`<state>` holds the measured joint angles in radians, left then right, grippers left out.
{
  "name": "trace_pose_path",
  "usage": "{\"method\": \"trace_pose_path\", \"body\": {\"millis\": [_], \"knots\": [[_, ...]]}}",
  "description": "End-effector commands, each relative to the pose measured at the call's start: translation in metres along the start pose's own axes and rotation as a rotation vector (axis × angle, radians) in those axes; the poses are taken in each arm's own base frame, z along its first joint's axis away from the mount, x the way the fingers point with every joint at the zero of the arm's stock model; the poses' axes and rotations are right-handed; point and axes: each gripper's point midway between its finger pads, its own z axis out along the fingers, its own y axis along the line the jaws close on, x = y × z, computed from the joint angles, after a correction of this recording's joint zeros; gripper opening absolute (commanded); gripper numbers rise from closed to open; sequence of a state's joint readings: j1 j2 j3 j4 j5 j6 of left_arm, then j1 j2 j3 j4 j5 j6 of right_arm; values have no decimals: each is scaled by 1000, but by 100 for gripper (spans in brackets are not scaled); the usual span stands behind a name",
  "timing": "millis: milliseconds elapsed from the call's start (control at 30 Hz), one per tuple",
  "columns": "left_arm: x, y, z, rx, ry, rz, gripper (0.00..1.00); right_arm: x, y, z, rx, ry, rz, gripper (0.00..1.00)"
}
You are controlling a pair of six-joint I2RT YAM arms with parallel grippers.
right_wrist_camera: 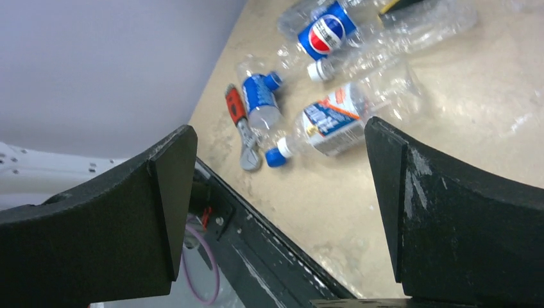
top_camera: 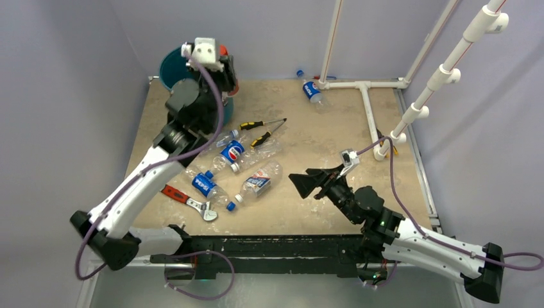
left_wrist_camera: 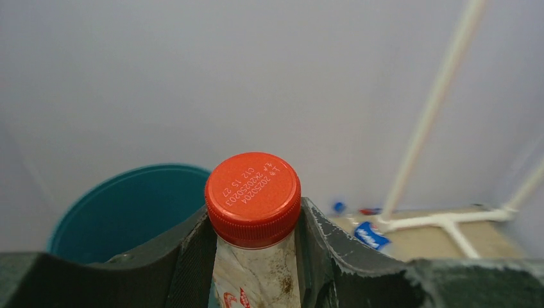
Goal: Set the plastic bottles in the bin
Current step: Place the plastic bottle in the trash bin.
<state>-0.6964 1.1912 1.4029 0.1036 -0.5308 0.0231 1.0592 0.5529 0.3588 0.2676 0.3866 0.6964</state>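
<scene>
Pale grey walls closed in a mottled beige tabletop [top_camera: 333, 186], and the round teal-green plastic bin [top_camera: 168, 67] sat on it with tapered, smooth sides.

From overhead, the left gripper [top_camera: 221, 67] hung at the bin's right rim, its load mostly hidden behind the wrist. The left wrist camera gave what that view could not: the red-capped clear plastic bottle [left_wrist_camera: 253, 189], its ribbed cap stamped with a date code, pinched at the neck between the two dark fingers [left_wrist_camera: 186, 256], with the bin's open mouth just left of it.

Well to the right of the bin and nearer, the right gripper [top_camera: 301, 184] had its matte black fingers [right_wrist_camera: 147, 192] spread wide, holding nothing and touching nothing. Its own camera looked between them at crumpled bottles lying on their sides.

Nearer than the bin and to its right lay two blue-labelled Pepsi bottles [top_camera: 232, 151], a white-labelled white-capped bottle [top_camera: 258, 183], a red-handled metal wrench [top_camera: 186, 199] and two yellow-and-black screwdrivers [top_camera: 263, 125]. Farther right of the bin, another blue-labelled bottle [top_camera: 312, 91] lay beside a white pipe frame [top_camera: 369, 102].
</scene>
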Motion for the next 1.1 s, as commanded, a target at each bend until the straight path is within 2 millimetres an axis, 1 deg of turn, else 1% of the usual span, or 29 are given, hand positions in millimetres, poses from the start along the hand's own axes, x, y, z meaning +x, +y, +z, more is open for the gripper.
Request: {"method": "trace_pose_path", "body": {"millis": [0, 33, 100, 200, 300, 400, 433, 500, 600, 667, 767, 900, 1067], "knots": [[-11, 80, 45, -292, -39, 30, 0, 16, -24, -3, 69, 19, 2, 99], [-11, 89, 52, -313, -43, 34, 0, 21, -25, -3, 62, 32, 0, 99], [-9, 97, 64, -338, -72, 40, 0, 28, -28, -4, 68, 53, -2, 99], [-10, 110, 74, -375, -114, 45, 0, 29, -36, -7, 105, 55, -3, 99], [0, 118, 89, -371, -112, 41, 0, 31, -35, -11, 74, 61, -17, 99], [27, 126, 100, -380, -73, 27, 0, 33, -37, -13, 64, 60, -27, 99], [36, 128, 101, -379, -72, 22, 0, 35, -38, -13, 64, 64, -29, 99], [53, 138, 103, -386, -67, 3, 0, 39, -39, -13, 63, 73, -31, 99], [79, 156, 112, -394, -28, -61, 0, 39, -38, -12, 58, 72, -34, 99], [92, 163, 118, -385, -5, -92, 0, 39, -39, -12, 64, 75, -41, 99], [105, 163, 124, -356, 29, -106, 0, 38, -42, -13, 80, 74, -51, 99], [122, 161, 126, -340, 72, -110, 0, 38, -48, -16, 98, 68, -44, 99], [154, 156, 126, -308, 143, -135, 0, 36, -49, -16, 110, 62, -42, 99]]}}
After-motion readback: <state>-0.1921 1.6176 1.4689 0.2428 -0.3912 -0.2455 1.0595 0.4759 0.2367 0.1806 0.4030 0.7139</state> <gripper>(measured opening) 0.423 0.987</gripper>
